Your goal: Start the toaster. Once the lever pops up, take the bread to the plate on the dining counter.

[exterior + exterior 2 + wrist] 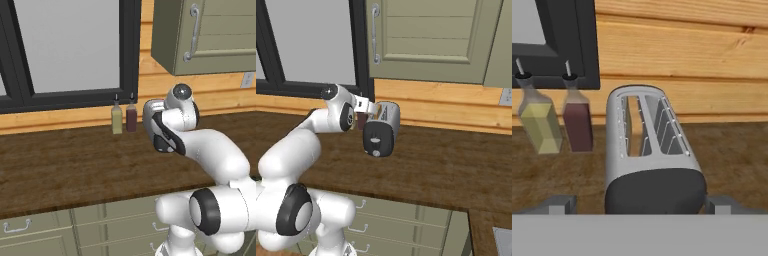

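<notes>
Brushed silvery metal, the toaster [652,155] on the wooden desk [732,150] beside two sauce bottles [557,120] looks rigid and slick — its dark end offers purchase — pincer [637,204] spread wide, empty.

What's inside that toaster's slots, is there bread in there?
In the hand view the toaster shows two open slots with wire guides inside. The left slot holds a pale, thin edge that may be a slice; I cannot tell for sure. The slot bottoms are hidden by its walls.

Silvery toaster [649,150] w/ dark end; yellow-green bottle [539,122], dark-red bottle [577,120].
</notes>
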Controlling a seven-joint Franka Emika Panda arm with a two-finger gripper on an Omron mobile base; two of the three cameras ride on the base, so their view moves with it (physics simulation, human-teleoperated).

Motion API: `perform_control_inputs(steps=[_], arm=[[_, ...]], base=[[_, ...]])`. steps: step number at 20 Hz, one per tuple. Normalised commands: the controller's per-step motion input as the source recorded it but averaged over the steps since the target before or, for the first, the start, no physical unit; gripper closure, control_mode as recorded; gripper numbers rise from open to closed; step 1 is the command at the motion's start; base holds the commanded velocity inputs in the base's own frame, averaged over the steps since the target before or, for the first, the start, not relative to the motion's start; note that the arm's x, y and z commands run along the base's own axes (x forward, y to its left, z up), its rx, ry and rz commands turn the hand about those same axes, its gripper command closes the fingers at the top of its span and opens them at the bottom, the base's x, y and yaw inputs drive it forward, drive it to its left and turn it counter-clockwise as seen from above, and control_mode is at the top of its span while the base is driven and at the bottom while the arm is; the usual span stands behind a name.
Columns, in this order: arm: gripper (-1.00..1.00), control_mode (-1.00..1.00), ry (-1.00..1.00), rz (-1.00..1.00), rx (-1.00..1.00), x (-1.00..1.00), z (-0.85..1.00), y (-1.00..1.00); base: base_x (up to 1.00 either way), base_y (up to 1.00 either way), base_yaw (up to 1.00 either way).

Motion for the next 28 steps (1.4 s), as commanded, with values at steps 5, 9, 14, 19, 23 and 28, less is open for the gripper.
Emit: perform_control_inputs(steps=[5, 9, 14, 19, 23, 28], arm=[[-1.0, -1.0, 0.0, 0.04, 0.0, 0.29, -0.04, -0.12], [-1.0, -1.0, 0.0, 0.04, 0.0, 0.41, -0.07, 0.0], [-1.0, -1.0, 0.0, 0.02, 0.0, 0.31, -0.05, 0.0], [-1.0, -1.0, 0.0, 0.0, 0.0, 0.33, -0.05, -0.02], [-1.0, -1.0, 0.0, 0.0, 0.0, 0.19, -0.16, 0.0], [-1.0, -1.0, 0.0, 0.0, 0.0, 0.03, -0.3, -0.1]], base=[[0.0, 0.0, 0.0], [0.0, 0.0, 0.0], [0.0, 0.0, 0.0], [0.0, 0.0, 0.0], [0.0, 0.0, 0.0], [0.0, 0.0, 0.0]])
